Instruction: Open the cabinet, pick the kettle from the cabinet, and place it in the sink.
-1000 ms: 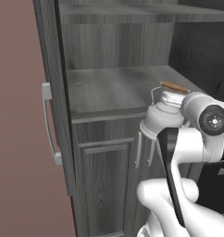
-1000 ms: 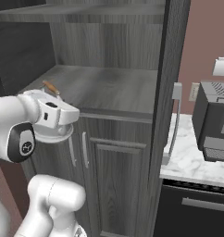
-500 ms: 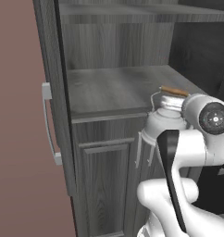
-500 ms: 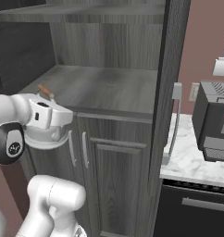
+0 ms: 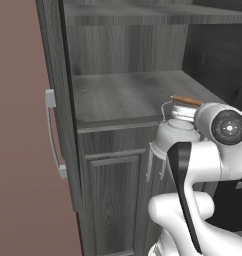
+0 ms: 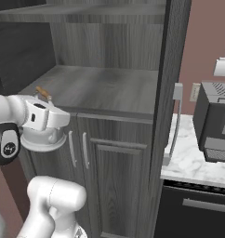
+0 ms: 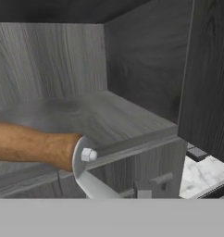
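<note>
The cabinet [image 5: 124, 95] stands open, its tall doors [image 6: 174, 65] swung out to both sides, and its shelf [image 6: 102, 87] is bare. The white-silver kettle [image 5: 175, 138] hangs in the air just in front of the shelf edge, level with the lower doors' tops. My gripper [image 5: 197, 107] is shut on the kettle's top, below its brown wooden handle bar [image 5: 186, 100]. From the right the kettle [image 6: 43, 138] sits under my gripper [image 6: 40, 100]. The hand view has the wooden bar [image 7: 34, 146] and wire handle [image 7: 86, 172] close up. The sink is out of view.
The left door's long silver handle [image 5: 54, 134] sticks out at my left. Lower doors with small handles [image 6: 78, 149] are under the shelf. A marble counter [image 6: 194, 163] with a dark appliance [image 6: 217, 122] lies right of the cabinet, above a black front [image 6: 198, 209].
The hand and the kettle have drawn back off the shelf edge toward the base and dropped slightly. The cabinet doors have not moved.
</note>
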Robot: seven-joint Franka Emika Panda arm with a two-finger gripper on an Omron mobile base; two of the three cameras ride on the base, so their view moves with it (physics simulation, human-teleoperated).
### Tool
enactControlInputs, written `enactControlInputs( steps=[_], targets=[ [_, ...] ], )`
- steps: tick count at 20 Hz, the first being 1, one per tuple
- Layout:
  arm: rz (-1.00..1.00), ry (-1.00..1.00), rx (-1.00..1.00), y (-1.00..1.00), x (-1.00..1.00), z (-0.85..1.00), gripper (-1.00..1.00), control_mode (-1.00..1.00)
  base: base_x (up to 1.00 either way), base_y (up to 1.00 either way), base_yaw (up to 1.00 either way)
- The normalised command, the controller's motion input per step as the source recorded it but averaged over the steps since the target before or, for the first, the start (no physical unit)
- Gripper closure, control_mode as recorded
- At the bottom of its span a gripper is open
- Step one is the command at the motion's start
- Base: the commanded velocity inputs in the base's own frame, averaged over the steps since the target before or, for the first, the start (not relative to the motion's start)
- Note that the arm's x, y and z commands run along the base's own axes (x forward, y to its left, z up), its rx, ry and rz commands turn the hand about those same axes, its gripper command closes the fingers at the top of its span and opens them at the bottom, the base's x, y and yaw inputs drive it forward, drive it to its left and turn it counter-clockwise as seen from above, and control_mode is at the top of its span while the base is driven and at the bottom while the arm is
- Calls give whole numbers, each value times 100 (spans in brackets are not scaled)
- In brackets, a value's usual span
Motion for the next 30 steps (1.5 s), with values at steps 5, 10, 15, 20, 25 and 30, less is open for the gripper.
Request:
enactControlInputs(
  steps=[5, 10, 15, 20, 25, 30],
  targets=[
    [0, -10, 0, 0, 0, -17, 100, -100, 0, 0, 0],
    [0, -3, 1, 0, 0, -1, 100, -100, 0, 0, 0],
    [0, 0, 0, 0, 0, 0, 100, -100, 0, 0, 0],
    [0, 0, 0, 0, 0, 0, 100, -100, 0, 0, 0],
    [0, 0, 0, 0, 0, 0, 100, -100, 0, 0, 0],
    [0, 0, 0, 0, 0, 0, 100, -100, 0, 0, 0]
  ],
)
